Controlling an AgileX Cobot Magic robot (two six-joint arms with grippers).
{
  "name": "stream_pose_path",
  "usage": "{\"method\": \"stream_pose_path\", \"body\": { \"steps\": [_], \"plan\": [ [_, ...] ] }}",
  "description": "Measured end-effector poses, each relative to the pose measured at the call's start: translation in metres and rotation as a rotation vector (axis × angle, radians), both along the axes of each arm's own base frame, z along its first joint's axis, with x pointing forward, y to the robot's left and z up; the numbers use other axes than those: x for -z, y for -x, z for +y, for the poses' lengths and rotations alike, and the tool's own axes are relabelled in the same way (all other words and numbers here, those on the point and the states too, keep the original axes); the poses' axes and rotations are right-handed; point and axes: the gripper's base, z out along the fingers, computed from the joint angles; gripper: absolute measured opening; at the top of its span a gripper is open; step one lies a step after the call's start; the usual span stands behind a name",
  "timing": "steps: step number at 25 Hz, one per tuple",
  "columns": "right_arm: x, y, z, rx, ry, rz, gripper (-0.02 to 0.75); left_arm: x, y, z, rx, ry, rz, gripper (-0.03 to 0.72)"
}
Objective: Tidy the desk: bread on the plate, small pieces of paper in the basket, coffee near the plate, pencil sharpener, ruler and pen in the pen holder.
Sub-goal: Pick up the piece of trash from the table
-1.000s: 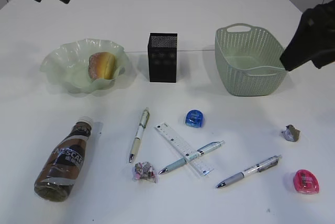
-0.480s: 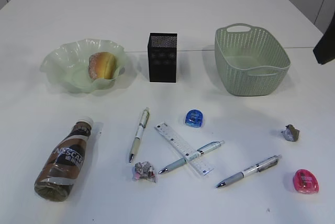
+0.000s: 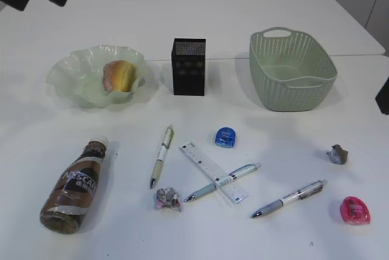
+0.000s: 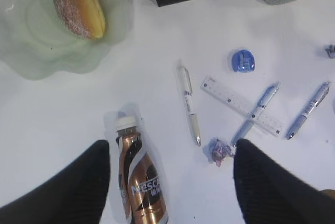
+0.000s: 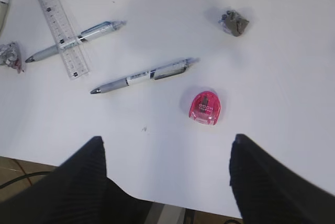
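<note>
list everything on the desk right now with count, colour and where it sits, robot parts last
desk: 1, white, under everything
plate: 1, pale green, wavy rim, back left
bread: 1, golden brown, in the plate
pen holder: 1, black mesh, back centre
basket: 1, sage green, back right
coffee: 1, brown bottle, white cap, lying front left
ruler: 1, clear white, front centre, on top of one pen
pens: 3, pale barrels, front centre to right
pencil sharpeners: 2, blue at centre, pink front right
paper pieces: 2, crumpled, one front centre, one far right
left gripper: black, open, above the coffee
right gripper: black, open, above the front right edge
</note>
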Motion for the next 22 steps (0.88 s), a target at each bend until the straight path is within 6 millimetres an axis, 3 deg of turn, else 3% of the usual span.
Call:
{"method": "stream_pose_path", "body": {
  "steps": [13, 22],
  "plan": [
    [0.008, -0.004, -0.003, 0.052, 0.026, 0.040, 0.568, 0.037, 0.048, 0.012, -0.033, -0.020, 0.148, 0.520],
    [0.011, -0.006, -0.004, 0.047, 0.036, 0.051, 0.568, 0.031, 0.062, 0.016, -0.033, -0.014, 0.121, 0.510]
  ]
}}
